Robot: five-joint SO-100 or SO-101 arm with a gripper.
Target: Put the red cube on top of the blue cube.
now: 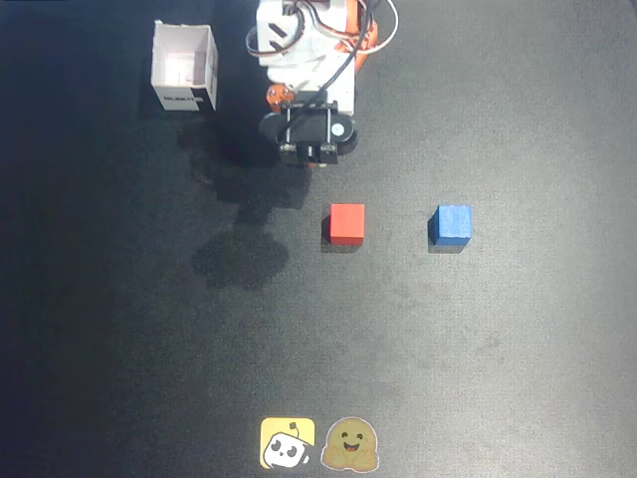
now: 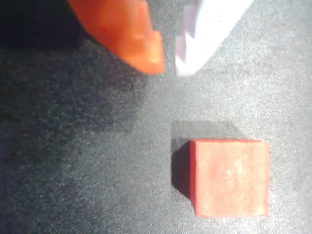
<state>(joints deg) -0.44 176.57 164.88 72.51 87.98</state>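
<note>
Overhead view: a dark, matte table (image 1: 498, 358) fills the picture. At the top centre stands the robot arm (image 1: 309, 45), white and orange with black cables, reaching down the picture. Its gripper (image 1: 309, 154) hangs above the table, just above the red cube (image 1: 347, 223) in the picture and not touching it. The red cube sits near the centre, flat on the table, its edges square to the picture's edges; as a cube, it has no long axis. The blue cube (image 1: 453, 224) sits to its right at the same height in the picture, well apart, also square to the edges. An open white box (image 1: 185, 68) stands at the upper left. Two small cartoon stickers (image 1: 320, 444) lie at the bottom centre.

Wrist view: an orange finger (image 2: 129, 34) and a white finger (image 2: 204, 36) enter from the top, tips close together with a narrow gap and nothing between them, so the gripper (image 2: 169, 64) is nearly closed and empty. The red cube (image 2: 229, 178) lies at the lower right on the table, apart from both fingers.
</note>
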